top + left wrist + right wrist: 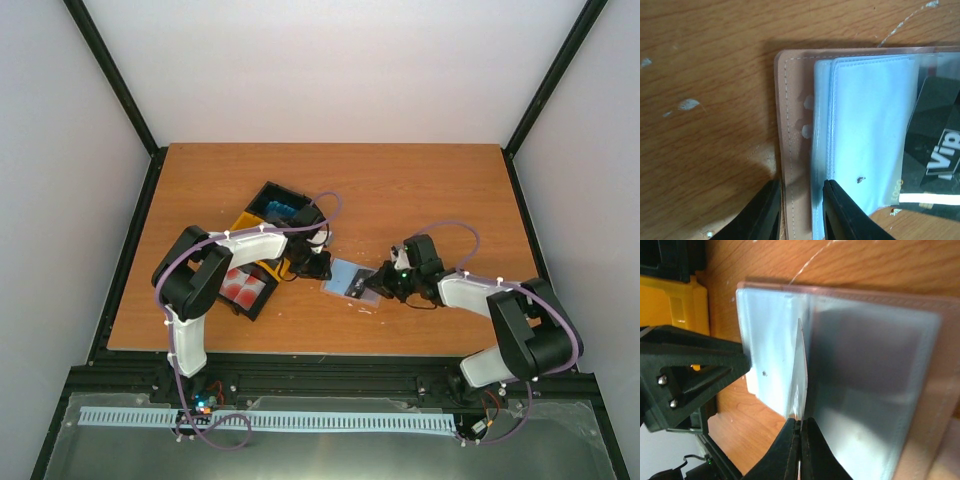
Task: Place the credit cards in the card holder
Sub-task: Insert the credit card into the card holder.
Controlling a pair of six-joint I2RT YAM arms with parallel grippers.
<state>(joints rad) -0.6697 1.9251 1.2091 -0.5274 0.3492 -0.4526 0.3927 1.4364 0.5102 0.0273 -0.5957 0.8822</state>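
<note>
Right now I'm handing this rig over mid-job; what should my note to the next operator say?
Left gripper: part open, fingertips at the card holder's tan edge.
Right gripper: shut on the black card, standing on edge over the open holder.
Black card: in the right gripper, not yet in the holder.
Red cards and blue cards: in the tray's black bins.
Done: holder open. Left: black, red and blue cards.
</note>
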